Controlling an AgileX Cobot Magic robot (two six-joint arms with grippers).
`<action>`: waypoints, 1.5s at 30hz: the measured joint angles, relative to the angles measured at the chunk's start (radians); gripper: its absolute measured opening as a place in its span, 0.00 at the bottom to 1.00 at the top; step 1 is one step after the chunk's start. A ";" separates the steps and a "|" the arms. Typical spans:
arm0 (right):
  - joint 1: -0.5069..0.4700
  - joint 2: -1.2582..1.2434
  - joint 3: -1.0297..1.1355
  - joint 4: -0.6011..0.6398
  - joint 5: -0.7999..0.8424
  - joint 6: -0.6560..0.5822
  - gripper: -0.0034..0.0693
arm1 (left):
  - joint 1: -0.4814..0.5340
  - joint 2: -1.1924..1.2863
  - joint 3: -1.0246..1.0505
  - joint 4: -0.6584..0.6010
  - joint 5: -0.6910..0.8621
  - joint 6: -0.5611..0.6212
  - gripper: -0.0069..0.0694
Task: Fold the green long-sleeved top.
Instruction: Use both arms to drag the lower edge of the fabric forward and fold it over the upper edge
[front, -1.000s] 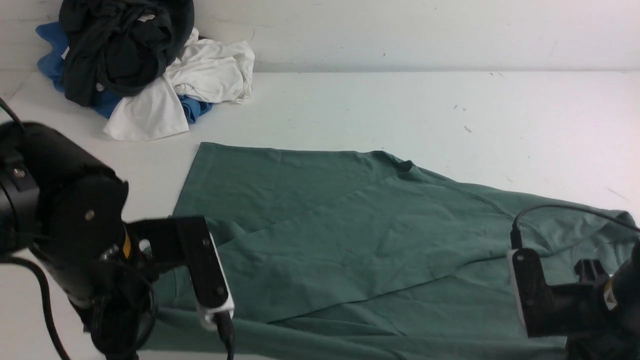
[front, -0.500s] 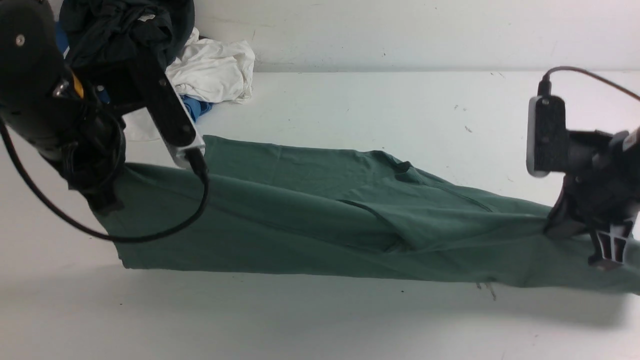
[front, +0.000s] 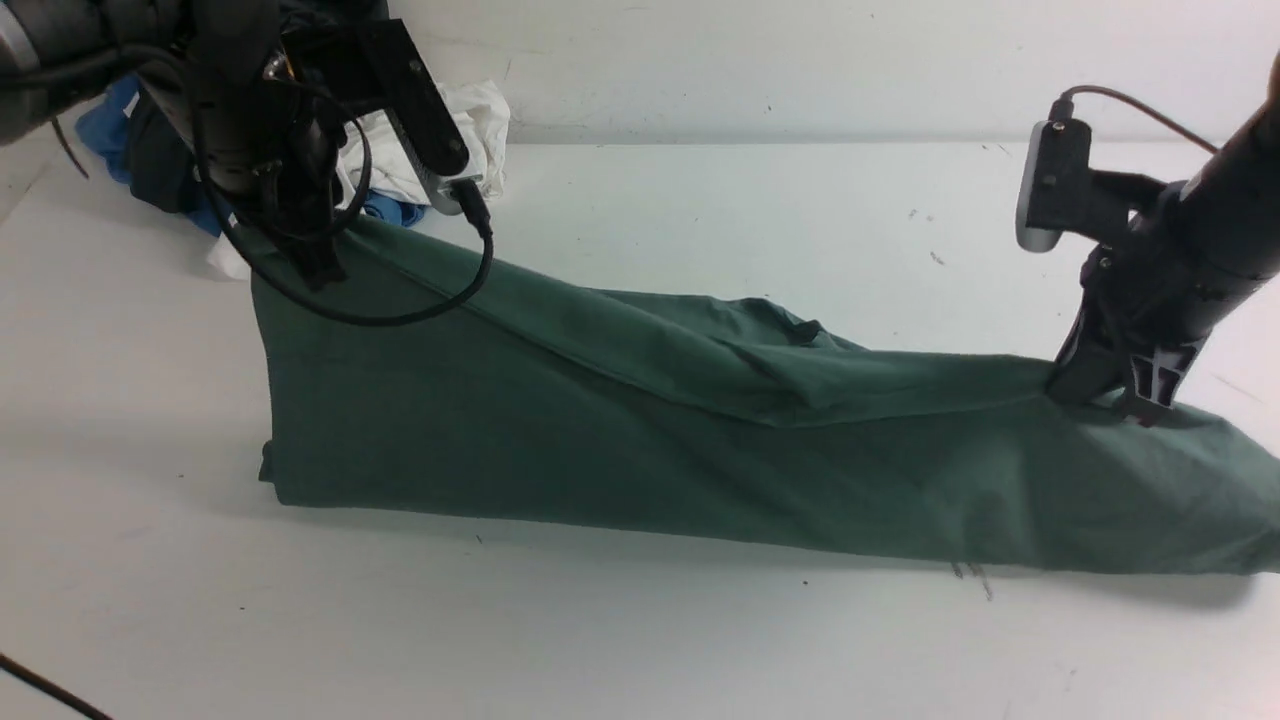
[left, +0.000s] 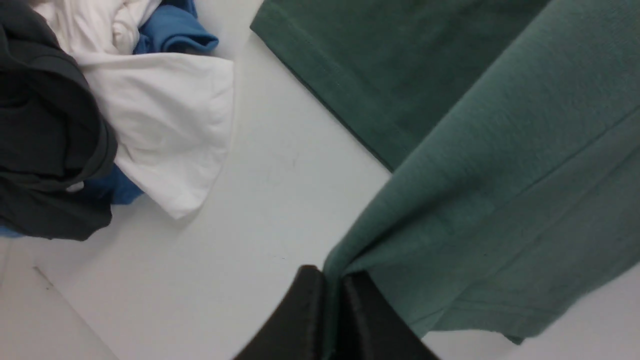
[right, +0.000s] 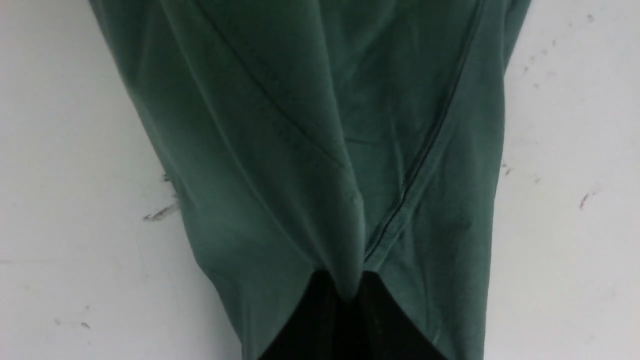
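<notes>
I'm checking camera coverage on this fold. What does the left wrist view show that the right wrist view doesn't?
Only the left wrist view: the pile of dark garment, white garment and blue garment, and a hemmed edge of the green top lying on the table. Only the right wrist view: a stitched seam down the cloth and dark scuff marks on the table. Both: the top pinched in shut jaws, by the left gripper in one, the right gripper in the other.
</notes>
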 joint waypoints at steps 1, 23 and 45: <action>-0.012 0.009 -0.006 0.011 0.000 0.003 0.06 | 0.005 0.018 -0.015 -0.002 -0.002 0.000 0.11; -0.078 0.207 -0.026 0.117 -0.239 0.005 0.06 | 0.085 0.359 -0.220 -0.123 -0.094 0.001 0.11; -0.078 0.294 -0.027 0.118 -0.449 0.102 0.10 | 0.103 0.461 -0.225 -0.165 -0.282 -0.065 0.16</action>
